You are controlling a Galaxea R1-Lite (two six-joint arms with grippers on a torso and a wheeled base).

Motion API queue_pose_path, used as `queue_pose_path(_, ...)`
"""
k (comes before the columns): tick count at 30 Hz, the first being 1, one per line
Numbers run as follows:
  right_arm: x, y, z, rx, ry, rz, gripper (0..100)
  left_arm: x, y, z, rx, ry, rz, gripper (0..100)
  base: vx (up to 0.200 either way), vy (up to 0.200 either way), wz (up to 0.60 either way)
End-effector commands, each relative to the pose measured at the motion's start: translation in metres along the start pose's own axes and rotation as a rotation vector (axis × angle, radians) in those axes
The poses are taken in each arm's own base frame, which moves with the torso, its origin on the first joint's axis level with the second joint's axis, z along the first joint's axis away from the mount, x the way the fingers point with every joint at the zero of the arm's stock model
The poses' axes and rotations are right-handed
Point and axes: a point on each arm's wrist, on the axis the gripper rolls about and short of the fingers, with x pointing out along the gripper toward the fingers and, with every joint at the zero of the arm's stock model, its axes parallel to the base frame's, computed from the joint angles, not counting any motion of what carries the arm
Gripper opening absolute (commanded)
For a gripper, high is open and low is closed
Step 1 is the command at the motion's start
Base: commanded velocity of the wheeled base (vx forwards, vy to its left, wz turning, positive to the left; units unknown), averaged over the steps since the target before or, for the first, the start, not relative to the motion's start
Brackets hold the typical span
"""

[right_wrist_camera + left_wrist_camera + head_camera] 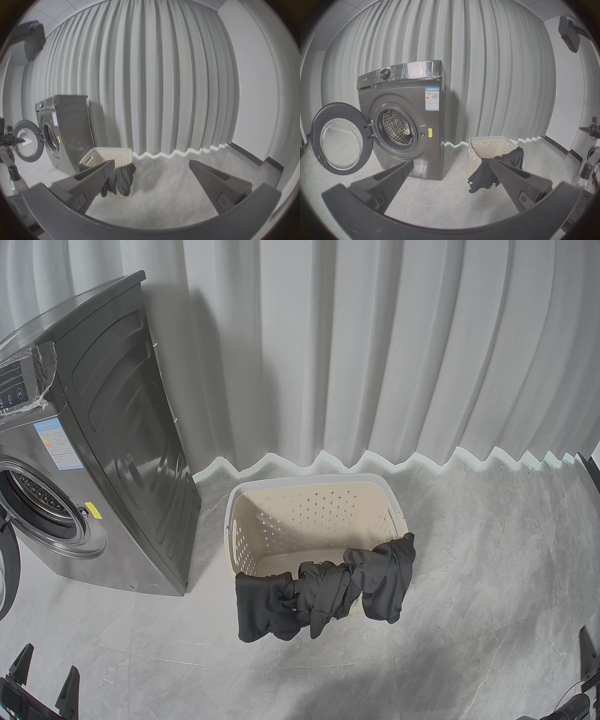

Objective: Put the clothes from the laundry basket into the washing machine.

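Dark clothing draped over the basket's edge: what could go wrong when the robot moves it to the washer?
The dark grey bunched clothing hangs over the front rim of the cream perforated plastic laundry basket, so pulling it might tip or drag the basket. Lifted by one end, it may trail or snag on the open round door of the grey washing machine.

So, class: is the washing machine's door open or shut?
Open. The door hangs swung aside from the washing machine, and the drum shows through the opening.
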Motion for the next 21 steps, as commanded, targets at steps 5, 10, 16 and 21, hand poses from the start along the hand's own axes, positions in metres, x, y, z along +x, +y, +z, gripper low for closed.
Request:
queue_pose_path(5,0.033,0.004,0.036,0.118,0.278,0.220,100,0.000,0.000,-0.004,0.001,-0.002,0.000,100,0.000,0.000,0.00)
queue_pose_path(10,0.070,0.007,0.031,0.199,0.420,0.248,100,0.000,0.000,-0.004,0.001,-0.002,0.000,100,0.000,0.000,0.00)
queue_pose_path(16,0.104,0.012,0.020,0.198,0.476,0.305,100,0.000,0.000,-0.004,0.001,0.000,0.000,100,0.000,0.000,0.00)
queue_pose_path(21,0.118,0.020,0.011,0.198,0.551,0.377,100,0.000,0.000,-0.004,0.001,-0.002,0.000,100,0.000,0.000,0.00)
